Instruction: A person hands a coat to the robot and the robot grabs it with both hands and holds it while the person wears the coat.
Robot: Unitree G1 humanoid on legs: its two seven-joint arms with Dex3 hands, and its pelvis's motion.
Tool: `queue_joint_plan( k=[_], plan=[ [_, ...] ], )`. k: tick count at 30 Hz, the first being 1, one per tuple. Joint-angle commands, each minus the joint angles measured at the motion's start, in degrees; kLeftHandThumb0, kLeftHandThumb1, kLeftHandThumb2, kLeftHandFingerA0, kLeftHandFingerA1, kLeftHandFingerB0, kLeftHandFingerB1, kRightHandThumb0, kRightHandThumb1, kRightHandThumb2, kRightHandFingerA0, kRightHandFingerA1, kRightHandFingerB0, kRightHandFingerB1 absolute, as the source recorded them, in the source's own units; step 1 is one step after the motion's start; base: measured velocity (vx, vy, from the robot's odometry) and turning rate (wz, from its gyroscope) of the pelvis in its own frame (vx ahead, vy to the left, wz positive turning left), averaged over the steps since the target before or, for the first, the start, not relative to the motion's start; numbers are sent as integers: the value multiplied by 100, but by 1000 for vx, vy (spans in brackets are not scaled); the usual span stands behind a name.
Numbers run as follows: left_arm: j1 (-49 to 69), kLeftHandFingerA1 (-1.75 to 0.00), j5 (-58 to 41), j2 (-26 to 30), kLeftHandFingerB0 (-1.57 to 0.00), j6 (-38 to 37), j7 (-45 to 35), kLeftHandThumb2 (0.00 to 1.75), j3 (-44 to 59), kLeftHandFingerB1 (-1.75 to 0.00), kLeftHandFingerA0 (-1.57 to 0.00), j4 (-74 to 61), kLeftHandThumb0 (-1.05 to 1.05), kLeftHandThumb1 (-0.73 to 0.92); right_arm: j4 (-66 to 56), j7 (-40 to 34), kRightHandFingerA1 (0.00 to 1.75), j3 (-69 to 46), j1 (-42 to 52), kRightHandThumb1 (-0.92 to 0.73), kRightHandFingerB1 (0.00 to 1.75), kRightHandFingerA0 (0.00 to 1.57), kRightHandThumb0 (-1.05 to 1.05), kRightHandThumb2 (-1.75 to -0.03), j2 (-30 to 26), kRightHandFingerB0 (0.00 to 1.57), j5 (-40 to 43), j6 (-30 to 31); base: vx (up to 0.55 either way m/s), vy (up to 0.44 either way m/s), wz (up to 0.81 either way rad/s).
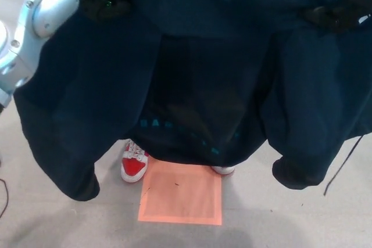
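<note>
**Both robot hands grip one dark coat, spread wide**

Fingers (107, 9) of the left hand (110, 1) are closed tight on the upper edge of the coat (192, 79) at the top left, black against the dark cloth, so the exact curl is hard to make out. At the top right, the right hand (334, 13) clamps the same edge the same way. One navy coat hangs between the two hands, stretched across nearly the whole view and sagging open in the middle, with a line of teal lettering low on the inner panel and two sleeves drooping at either side. A silver-white forearm (29, 21) enters from the upper left. Below the hem show two red-and-white shoes: one (133, 164) plain, the other (224, 170) mostly hidden. Both stand on the grey floor (290, 219) by one orange square mat (181, 193).
</note>
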Motion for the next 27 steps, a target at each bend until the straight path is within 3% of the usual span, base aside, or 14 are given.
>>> queue_joint_plan(
  k=[1, 6, 8, 12, 13, 14, 15, 16, 17, 21, 22, 25, 26, 27],
  plan=[
    [636, -175, 768, -7, -54, 22, 1824, 65, 127, -157, -80, 532, -37, 85, 528, -1915, 169, -562, 766, -84, 137, 75, -39, -67, -122, 60, -362, -457, 0, 0, 0],
    [877, -174, 837, -34, -61, 124, 2154, 66, 132, -140, -80, 561, -35, 83, 714, -2450, 167, -731, 822, -84, 132, 81, -37, -69, 71, 69, -346, -524, 0, 0, 0],
    [1018, -141, 692, -131, -71, -111, 2917, 91, 341, -116, -112, 693, -41, 61, 648, -2541, 169, -952, 818, -85, 135, 79, -38, -68, 215, 66, -165, -481, 0, 0, 0],
    [1045, -144, 576, -275, -81, -539, 4144, 85, 551, -121, -120, 1077, -37, 52, 542, -2960, 120, -1363, 787, -84, 85, 88, -39, -65, 563, 81, 23, -272, 0, 0, 0],
    [1046, -174, 522, -306, -62, -549, 4208, 61, 604, -159, -88, 1101, -32, 72, 545, -3003, 136, -1431, 763, -84, 114, 87, -40, -67, 621, 72, 75, -275, 0, 0, 0],
    [1051, -174, 457, -342, -62, -554, 4262, 61, 668, -159, -88, 1119, -32, 72, 544, -3038, 136, -1505, 737, -84, 114, 87, -40, -67, 686, 72, 136, -274, 0, 0, 0],
    [964, -163, 320, -454, -65, -495, 4331, 63, 818, -145, -95, 1163, -36, 77, 592, -3210, 162, -1629, 606, -86, 143, 81, -41, -66, 793, 66, 201, -258, 0, 0, 0],
    [847, -146, 169, -499, -56, -677, 4476, 65, 952, -87, -95, 1271, -32, 73, 666, -3381, 168, -1764, 473, -85, 148, 85, -42, -72, 890, 73, 301, -348, 0, 0, 0],
    [745, -146, 49, -501, -56, -939, 4630, 65, 1049, -87, -95, 1388, -32, 73, 734, -3507, 168, -1876, 372, -85, 148, 85, -42, -72, 962, 73, 394, -471, 0, 0, 0],
    [459, -150, 155, -466, -57, -918, 4780, 63, 1092, -133, -88, 1591, -31, 79, 951, -3883, 175, -1983, 65, -89, 163, 88, -42, -67, 1073, 61, 254, -504, 0, 0, 0],
    [257, -165, 235, -472, -62, -718, 4855, 64, 1141, -156, -86, 1636, -38, 80, 1149, -3892, 147, -2174, -191, -87, 136, 101, -40, -70, 1159, 79, 503, -650, 0, 0, 0],
    [-87, -173, 92, -560, -61, -798, 4920, 64, 1301, -158, -82, 1898, -37, 83, 1263, -3846, 140, -2240, -515, -89, 147, 108, -44, -66, 1159, 86, 438, -494, 0, 0, 0],
    [-204, -175, 101, -566, -58, -825, 4962, 63, 1309, -162, -82, 2001, -35, 83, 1335, -3857, 119, -2252, -598, -73, 117, 116, -47, -109, 1148, 98, 426, -528, 0, 0, 0],
    [-258, -175, 88, -569, -58, -861, 4969, 63, 1321, -162, -82, 2054, -35, 83, 1377, -3866, 119, -2265, -633, -73, 117, 116, -47, -109, 1145, 98, 425, -561, 0, 0, 0]
  ],
)
